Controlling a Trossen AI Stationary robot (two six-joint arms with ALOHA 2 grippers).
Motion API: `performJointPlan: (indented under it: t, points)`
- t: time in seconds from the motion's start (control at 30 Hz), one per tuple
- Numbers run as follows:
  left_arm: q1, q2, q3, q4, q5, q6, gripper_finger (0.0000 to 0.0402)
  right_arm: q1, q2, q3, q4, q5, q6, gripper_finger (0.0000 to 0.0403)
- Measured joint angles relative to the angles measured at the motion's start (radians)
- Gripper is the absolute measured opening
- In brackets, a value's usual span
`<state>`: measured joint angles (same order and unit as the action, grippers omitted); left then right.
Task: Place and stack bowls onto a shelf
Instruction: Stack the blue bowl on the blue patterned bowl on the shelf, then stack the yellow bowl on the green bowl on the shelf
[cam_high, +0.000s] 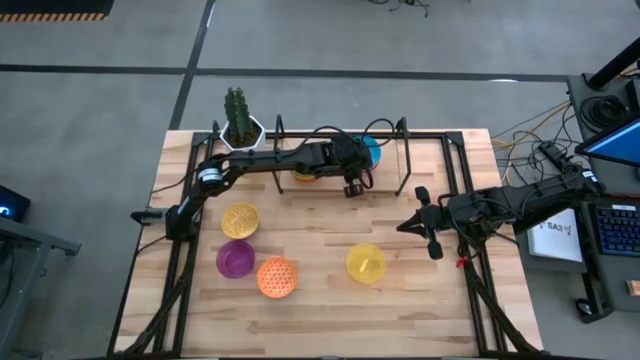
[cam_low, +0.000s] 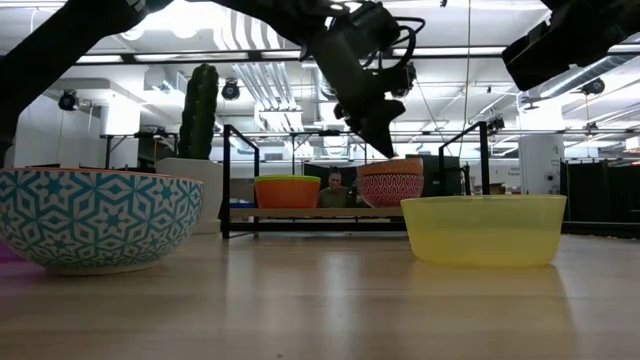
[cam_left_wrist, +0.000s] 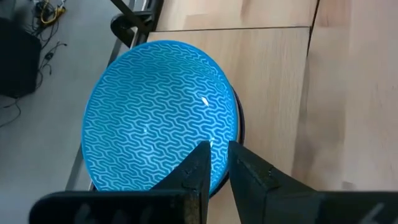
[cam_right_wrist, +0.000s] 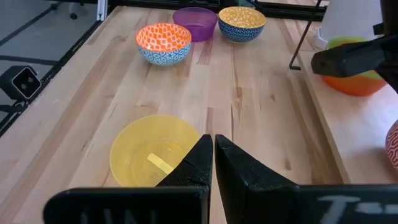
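My left gripper (cam_left_wrist: 227, 163) reaches over the shelf (cam_high: 402, 152) at the table's far side and is shut on the blue-white bowl (cam_left_wrist: 158, 115), which sits on the shelf board's right part (cam_low: 390, 185). An orange bowl with a green rim (cam_low: 287, 190) stands on the board's left part. On the table stand the gold patterned bowl (cam_high: 240, 220), purple bowl (cam_high: 236, 259), orange patterned bowl (cam_high: 277, 277) and yellow bowl (cam_high: 366, 263). My right gripper (cam_right_wrist: 213, 155) hovers shut, right of the yellow bowl (cam_right_wrist: 155, 155). My left gripper pinches the blue-white bowl's rim (cam_left_wrist: 235, 127) on its near side, one finger (cam_left_wrist: 198, 168) inside the bowl and the other (cam_left_wrist: 252, 174) outside. The fingers slant down from above and from the left. The bowl stands upright on the shelf board.
A white hexagonal cactus pot (cam_high: 241, 128) stands at the far left beside the shelf. Black frame rails (cam_high: 470, 215) run along the table's left and right sides. Bare wood lies between the shelf and the loose bowls. A person sits beyond the shelf (cam_low: 336, 188).
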<state>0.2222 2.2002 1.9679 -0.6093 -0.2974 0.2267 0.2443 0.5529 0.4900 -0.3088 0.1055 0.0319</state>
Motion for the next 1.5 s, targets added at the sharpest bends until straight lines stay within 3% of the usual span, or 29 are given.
performJointPlan:
  t: [0.2,0.43,0.57,0.77,0.93,1.27,1.5]
  points:
    - [-0.012,-0.012,0.016,0.0,-0.001,-0.007,0.0039,0.0,0.0,0.0,0.0,0.0,0.002,0.0009]
    - [-0.086,-0.138,-0.049,-0.056,0.001,0.01,0.0039,0.0,0.0,-0.003,0.0,0.0,0.039,0.0009]
    - [-0.115,-0.27,-0.259,-0.002,0.038,-0.032,0.0039,0.0,0.0,-0.018,-0.001,0.0,0.086,0.0009]
    - [-0.211,-0.53,-0.611,0.234,0.056,-0.158,0.0039,0.0,0.037,-0.05,0.027,0.002,0.195,0.0009]
    - [-0.319,-0.727,-0.845,0.458,0.051,-0.153,0.0039,0.0,0.133,-0.046,0.12,0.002,0.273,0.0009]
    - [-0.427,-1.035,-1.248,0.779,-0.086,-0.136,0.0039,0.0,0.444,0.146,0.119,-0.001,0.296,0.0009]
    - [-0.428,-1.177,-1.459,0.932,-0.119,-0.159,0.0039,-0.018,0.631,0.34,-0.088,0.0,0.296,0.0009]
